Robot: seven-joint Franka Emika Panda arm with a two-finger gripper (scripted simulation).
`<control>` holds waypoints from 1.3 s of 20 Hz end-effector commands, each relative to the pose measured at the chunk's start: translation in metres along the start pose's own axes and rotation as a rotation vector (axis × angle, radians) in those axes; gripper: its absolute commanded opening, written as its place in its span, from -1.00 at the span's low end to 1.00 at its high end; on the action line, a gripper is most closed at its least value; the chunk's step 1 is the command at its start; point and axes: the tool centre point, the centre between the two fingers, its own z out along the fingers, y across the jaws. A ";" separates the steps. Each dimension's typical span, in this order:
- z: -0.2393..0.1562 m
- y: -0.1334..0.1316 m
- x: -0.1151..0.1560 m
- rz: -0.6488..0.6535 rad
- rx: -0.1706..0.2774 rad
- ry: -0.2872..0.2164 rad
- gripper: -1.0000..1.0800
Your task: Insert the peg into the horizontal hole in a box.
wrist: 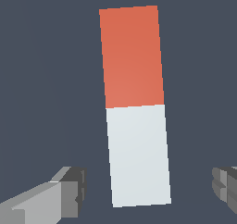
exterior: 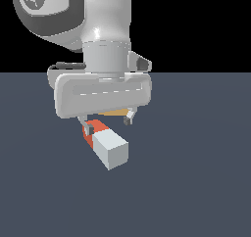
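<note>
The peg [exterior: 107, 144] lies flat on the dark floor, its white half nearest in the exterior view and its red-orange half under the hand. In the wrist view the peg [wrist: 135, 105] runs lengthwise between the fingers. My gripper [exterior: 109, 124] hovers just above it, open, with the fingers [wrist: 69, 187] wide apart on either side of the white half and a clear gap on both sides [wrist: 148, 186]. Only a thin tan strip of the box [exterior: 114, 112] shows behind the hand. The hole is hidden.
The dark grey-blue floor [exterior: 196, 182] extends all around the peg. The arm's white hand body [exterior: 103, 94] blocks the view behind it.
</note>
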 end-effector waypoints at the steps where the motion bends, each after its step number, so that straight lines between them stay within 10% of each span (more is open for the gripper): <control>1: 0.004 -0.001 -0.002 -0.033 -0.003 0.000 0.92; 26: 0.051 -0.003 -0.004 -0.069 -0.005 0.000 0.92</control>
